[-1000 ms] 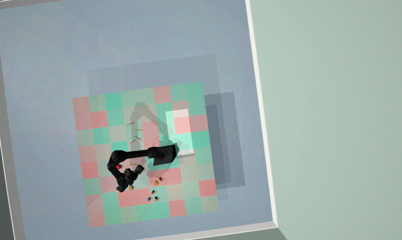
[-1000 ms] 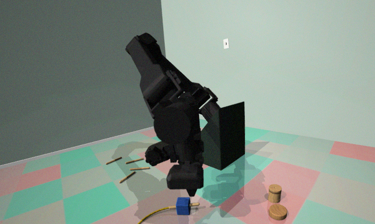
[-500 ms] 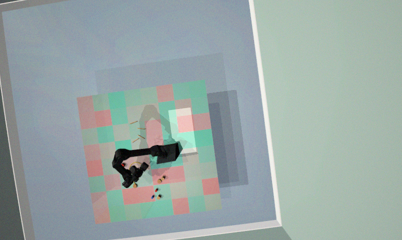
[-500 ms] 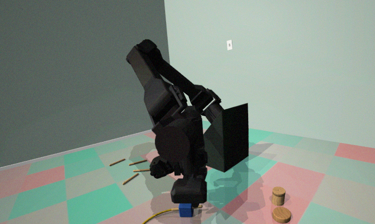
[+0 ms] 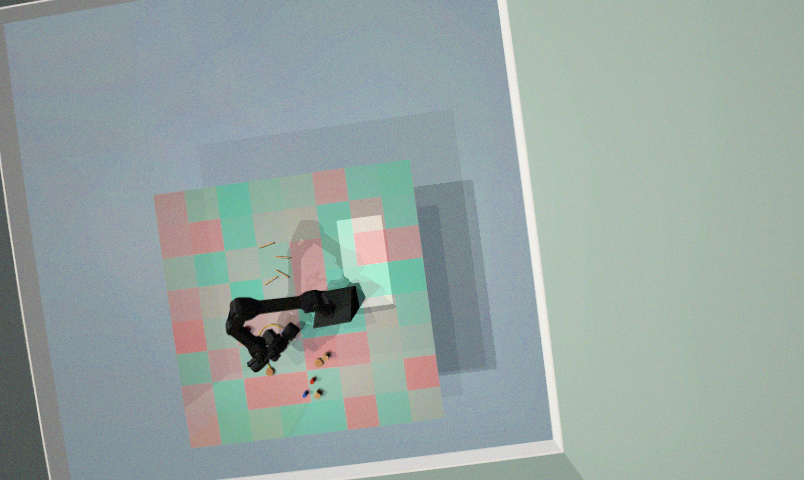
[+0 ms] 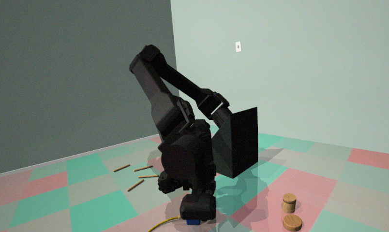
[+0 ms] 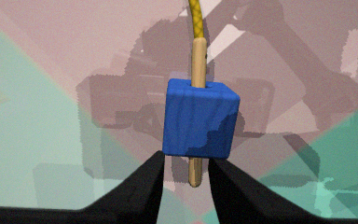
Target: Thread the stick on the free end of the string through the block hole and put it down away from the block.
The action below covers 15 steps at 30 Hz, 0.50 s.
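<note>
The blue block [image 7: 199, 121] [image 6: 193, 222] is on the table, mostly hidden behind the arm in the exterior view. The stick [image 7: 199, 61] lies through its hole, with an end showing on each side. The yellow string [image 7: 196, 19] [image 6: 163, 221] [image 5: 269, 325] joins the stick's upper end in the wrist view, outside the block. My gripper [image 7: 186, 160] is partly open, its fingertips at the block's near edge. The stick's free tip shows between the fingers, with a gap on each side. Contact with the block cannot be told. The round wooden button [image 5: 270, 371] is beside the arm in the top view.
Several loose sticks [image 5: 267, 244] [image 6: 135, 185] lie off to one side of the arm. Wooden pieces [image 5: 318, 361] [image 6: 292, 222], a small red piece [image 5: 313, 380] and a small blue piece [image 5: 305, 393] stand on the other side. The arm hides part of the table.
</note>
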Each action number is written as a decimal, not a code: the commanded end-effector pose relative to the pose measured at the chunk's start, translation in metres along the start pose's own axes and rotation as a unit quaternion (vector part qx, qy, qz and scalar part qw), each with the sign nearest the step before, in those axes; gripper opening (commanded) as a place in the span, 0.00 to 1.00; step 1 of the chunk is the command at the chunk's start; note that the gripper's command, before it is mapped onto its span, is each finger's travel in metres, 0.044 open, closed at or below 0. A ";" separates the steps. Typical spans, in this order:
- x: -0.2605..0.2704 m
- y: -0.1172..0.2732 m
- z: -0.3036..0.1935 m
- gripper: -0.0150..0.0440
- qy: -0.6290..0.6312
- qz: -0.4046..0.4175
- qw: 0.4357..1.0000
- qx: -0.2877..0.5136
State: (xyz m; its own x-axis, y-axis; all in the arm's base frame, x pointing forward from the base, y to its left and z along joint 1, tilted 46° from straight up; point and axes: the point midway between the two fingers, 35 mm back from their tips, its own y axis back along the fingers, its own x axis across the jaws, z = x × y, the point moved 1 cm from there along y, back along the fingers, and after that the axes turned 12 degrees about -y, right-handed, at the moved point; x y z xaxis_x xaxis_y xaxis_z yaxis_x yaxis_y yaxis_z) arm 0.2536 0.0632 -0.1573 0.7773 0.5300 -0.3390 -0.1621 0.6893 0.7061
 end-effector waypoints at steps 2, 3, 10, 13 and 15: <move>-0.004 -0.004 -0.001 0.46 0.006 -0.005 1.000 -0.003; -0.004 -0.004 -0.001 0.46 0.006 -0.005 1.000 -0.003; -0.002 -0.002 -0.001 0.41 0.002 -0.003 1.000 0.000; -0.002 -0.002 -0.001 0.28 0.002 -0.003 1.000 0.000; -0.002 -0.002 -0.001 0.25 0.002 -0.003 1.000 0.000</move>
State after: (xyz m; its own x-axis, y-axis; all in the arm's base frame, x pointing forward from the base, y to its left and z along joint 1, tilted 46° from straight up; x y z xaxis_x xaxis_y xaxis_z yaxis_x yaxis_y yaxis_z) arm 0.2515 0.0609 -0.1590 0.7751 0.5284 -0.3465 -0.1575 0.6927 0.7039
